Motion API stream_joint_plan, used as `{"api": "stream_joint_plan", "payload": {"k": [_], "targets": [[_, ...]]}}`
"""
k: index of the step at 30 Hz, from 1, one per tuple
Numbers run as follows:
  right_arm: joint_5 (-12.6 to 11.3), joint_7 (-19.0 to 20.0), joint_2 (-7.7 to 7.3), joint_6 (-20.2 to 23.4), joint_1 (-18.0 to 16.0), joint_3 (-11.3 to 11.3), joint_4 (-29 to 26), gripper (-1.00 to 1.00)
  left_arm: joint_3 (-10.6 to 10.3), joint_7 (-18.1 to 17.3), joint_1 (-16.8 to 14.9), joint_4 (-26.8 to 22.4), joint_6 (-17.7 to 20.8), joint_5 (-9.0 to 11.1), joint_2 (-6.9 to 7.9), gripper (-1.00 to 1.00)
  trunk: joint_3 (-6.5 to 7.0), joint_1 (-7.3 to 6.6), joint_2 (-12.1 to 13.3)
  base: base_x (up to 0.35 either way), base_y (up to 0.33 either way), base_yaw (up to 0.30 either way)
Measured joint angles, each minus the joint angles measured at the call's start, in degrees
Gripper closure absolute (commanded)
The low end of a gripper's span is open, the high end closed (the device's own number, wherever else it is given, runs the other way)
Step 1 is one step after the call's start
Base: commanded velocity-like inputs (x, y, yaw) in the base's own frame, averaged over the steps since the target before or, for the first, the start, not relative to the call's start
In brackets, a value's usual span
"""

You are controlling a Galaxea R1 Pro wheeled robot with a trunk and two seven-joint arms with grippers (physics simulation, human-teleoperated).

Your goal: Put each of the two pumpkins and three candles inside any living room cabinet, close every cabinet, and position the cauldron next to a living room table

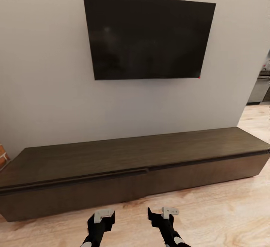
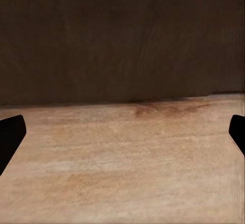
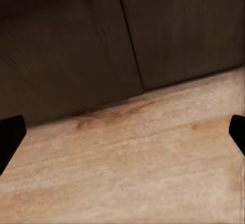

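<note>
Dark-brown cabinet (image 1: pixel 131 164) lies lengthwise just ahead of my left gripper (image 1: pixel 100 217) and right gripper (image 1: pixel 162 214), both spread open and empty.

head high, wrists low facing cabinet (image 1: pixel 131 172)

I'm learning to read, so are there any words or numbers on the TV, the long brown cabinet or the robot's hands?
None to read.
TV: blank dark screen, one tiny red dot at its lower corner, no letters.
Cabinet: plain wood, no label.
Left end effector and right end effector: no markings.
</note>
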Motion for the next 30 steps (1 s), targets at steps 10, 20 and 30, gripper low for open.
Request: {"api": "stream_joint_plan", "payload": {"k": [10,20,30], "targets": [[-0.01,0.01,0.02,0.02,0.00,0.02,0.01,-1.00,0.00,0.02,0.01,-0.02,-0.01,0.02,0.00,-1.00,0.03,0.00,0.00,0.005,-0.283,0.176],[0.08,0.01,0.00,-0.08,0.02,0.00,-0.02,-1.00,0.02,0.02,0.00,-0.01,0.00,0.00,0.01,-1.00,0.04,-0.02,0.00,0.185,-0.109,0.082],[0.08,0.08,-0.07,-0.21,0.00,0.00,-0.31,-1.00,0.05,0.03,0.00,-0.24,-0.08,0.01,0.10,-1.00,0.04,0.00,0.00,0.075,-0.096,0.073]]}}
